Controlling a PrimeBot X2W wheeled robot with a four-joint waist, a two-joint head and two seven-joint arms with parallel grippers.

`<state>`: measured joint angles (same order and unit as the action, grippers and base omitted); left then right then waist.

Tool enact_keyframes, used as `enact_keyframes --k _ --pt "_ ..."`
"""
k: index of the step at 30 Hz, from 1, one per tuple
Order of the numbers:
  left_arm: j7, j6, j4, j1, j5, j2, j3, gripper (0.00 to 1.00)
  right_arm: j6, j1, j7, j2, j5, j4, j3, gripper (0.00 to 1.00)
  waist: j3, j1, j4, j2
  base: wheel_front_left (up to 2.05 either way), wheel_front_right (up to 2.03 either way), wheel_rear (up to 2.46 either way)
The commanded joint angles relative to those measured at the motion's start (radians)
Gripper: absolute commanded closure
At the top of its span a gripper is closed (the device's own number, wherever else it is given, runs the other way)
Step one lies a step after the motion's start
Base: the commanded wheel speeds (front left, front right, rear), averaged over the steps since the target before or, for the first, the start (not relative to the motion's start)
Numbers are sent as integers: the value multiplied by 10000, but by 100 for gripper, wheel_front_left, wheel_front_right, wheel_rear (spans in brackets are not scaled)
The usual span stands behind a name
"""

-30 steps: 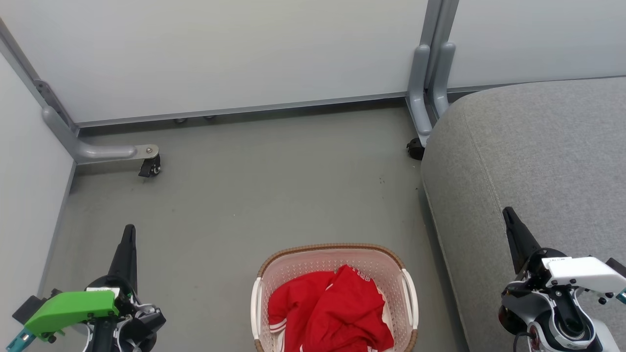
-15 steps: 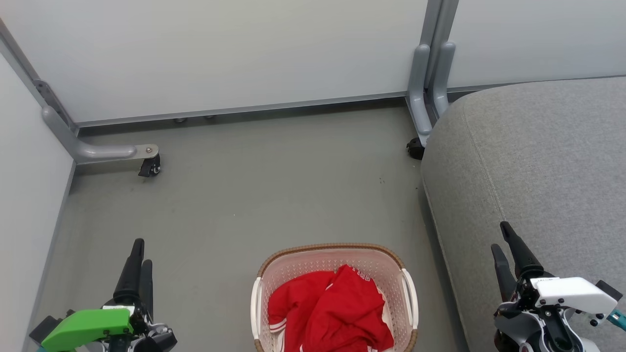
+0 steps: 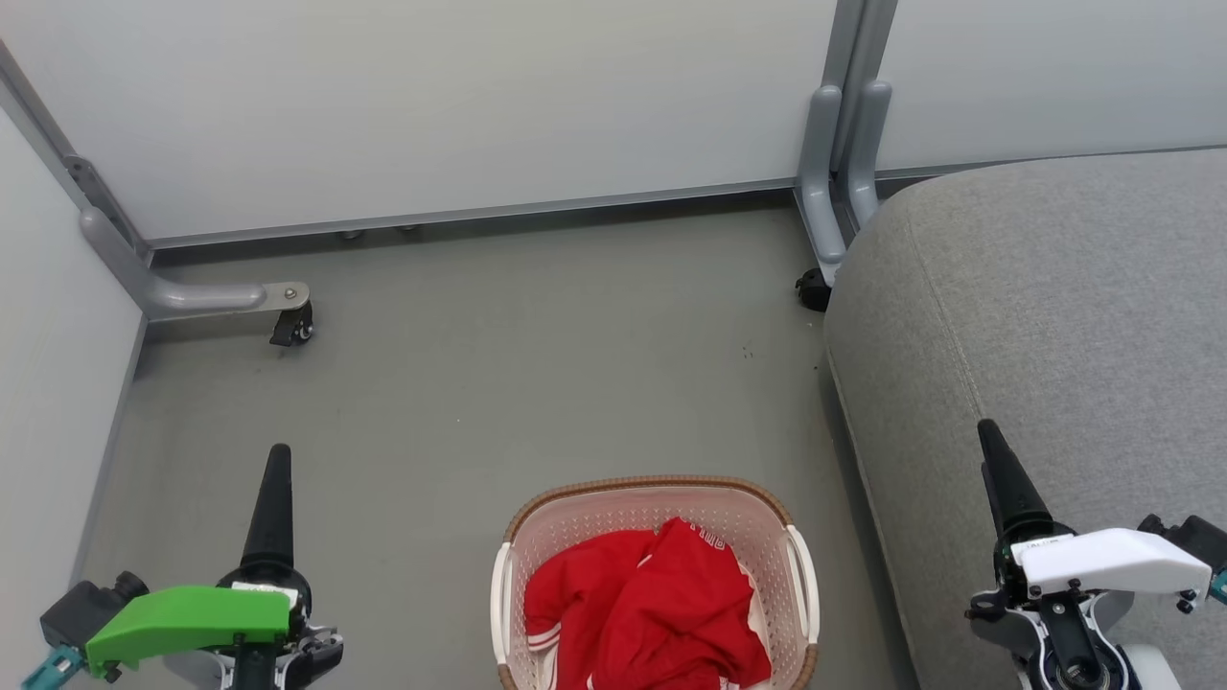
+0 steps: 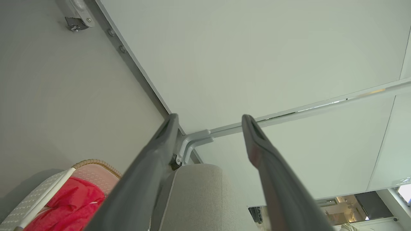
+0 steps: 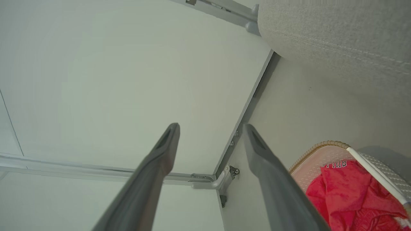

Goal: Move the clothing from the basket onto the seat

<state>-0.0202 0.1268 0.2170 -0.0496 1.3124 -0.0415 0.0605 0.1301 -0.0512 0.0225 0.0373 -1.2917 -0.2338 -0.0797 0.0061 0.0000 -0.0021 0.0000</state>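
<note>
Left gripper point(image 4: 208, 118) and right gripper point(image 5: 210, 125) both stand wide and empty, either side of the basket point(image 3: 652, 482). The clothing point(image 3: 642, 613) lies heaped inside, perhaps two pieces. Best to pinch the top fold deep, then lift clear toward the seat point(image 3: 1054, 287).

Soft cloth clothing point(image 3: 652, 604); perforated, seemingly plastic basket point(image 3: 613, 513); matt, coarse-woven seat point(image 3: 1074, 307)

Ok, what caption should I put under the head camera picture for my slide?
Red clothing heaped in the basket on the floor beside the grey seat, nothing moved over yet.
</note>
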Motion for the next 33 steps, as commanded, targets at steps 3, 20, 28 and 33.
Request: enact_keyframes --k 3,20,28,33 --pt "184 26 -489 -45 -932 -40 -163 0 2 -98 -209 69 968 396 159 0 18 0 15 0 0 0 0" --pt "823 29 -1078 282 -3562 -59 -628 0 3 174 -845 88 4159 890 752 0 -14 0 71 0 0 0 0" --pt "1085 34 -1127 430 -4760 -67 -924 0 4 313 -1114 97 5201 1049 815 0 -55 0 96 0 0 0 0" --pt "1246 36 -1229 487 -5515 -71 -1028 0 4 359 -1271 102 5811 1114 948 0 -67 0 102 0 0 0 0"
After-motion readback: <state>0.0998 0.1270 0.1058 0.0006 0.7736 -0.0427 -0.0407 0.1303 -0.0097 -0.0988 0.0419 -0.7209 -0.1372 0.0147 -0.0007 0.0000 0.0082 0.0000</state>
